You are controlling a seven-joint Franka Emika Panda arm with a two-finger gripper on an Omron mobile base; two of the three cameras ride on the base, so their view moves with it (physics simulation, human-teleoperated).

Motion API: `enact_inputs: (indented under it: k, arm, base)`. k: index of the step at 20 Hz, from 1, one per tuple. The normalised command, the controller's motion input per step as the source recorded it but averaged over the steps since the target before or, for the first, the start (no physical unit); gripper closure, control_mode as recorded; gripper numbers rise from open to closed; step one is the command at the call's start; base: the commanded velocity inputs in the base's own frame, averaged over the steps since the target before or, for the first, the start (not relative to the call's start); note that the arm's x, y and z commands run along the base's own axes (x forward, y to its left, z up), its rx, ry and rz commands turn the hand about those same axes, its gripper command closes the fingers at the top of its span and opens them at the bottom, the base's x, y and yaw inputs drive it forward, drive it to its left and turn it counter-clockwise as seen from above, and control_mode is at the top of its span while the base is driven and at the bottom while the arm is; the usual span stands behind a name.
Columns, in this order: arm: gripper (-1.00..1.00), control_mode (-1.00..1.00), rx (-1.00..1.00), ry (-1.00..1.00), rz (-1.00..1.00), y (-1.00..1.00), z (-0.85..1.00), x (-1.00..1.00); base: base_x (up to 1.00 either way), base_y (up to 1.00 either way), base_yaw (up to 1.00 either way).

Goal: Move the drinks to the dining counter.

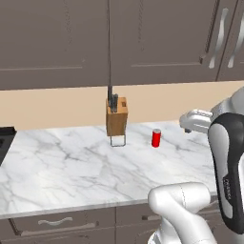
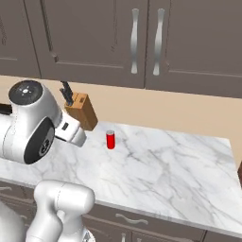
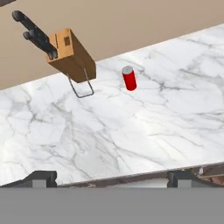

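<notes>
One of the drinks, a small red can (image 1: 156, 138) (image 2: 110, 140) (image 3: 129, 78), stands upright on a white marbled counter (image 1: 71, 167) under dark grey upper cabinets. My gripper (image 3: 113, 177) is open and empty, held in the air over the counter's front edge, well short of the can. Its two dark fingertips (image 3: 41, 177) stand wide apart at the bottom of the hand view. In the left base view the white hand hovers to the right of the can. The dining counter is out of view.
A wooden knife block (image 1: 116, 116) (image 2: 81, 112) (image 3: 72, 54) on a wire stand sits by the tan back wall, just left of the can. A dark flat object (image 1: 5, 138) lies at the counter's far left. Drawer fronts run below the front edge.
</notes>
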Motion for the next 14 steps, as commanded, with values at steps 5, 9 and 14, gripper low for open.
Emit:
enact_inputs:
  k: [5,9,14]
  arm:
    - [-1.0,-1.0,0.06,-0.24,0.02,-0.01,-0.38,0.04]
    - [-1.0,-1.0,0.04,-0.23,0.03,-0.09,-0.32,0.15]
    - [-1.0,-1.0,0.01,-0.21,0.01,-0.18,-0.42,0.22]
  base:
    - [0.0,0.0,0.0]
    - [0.0,0.0,0.0]
    - [0.0,0.0,0.0]
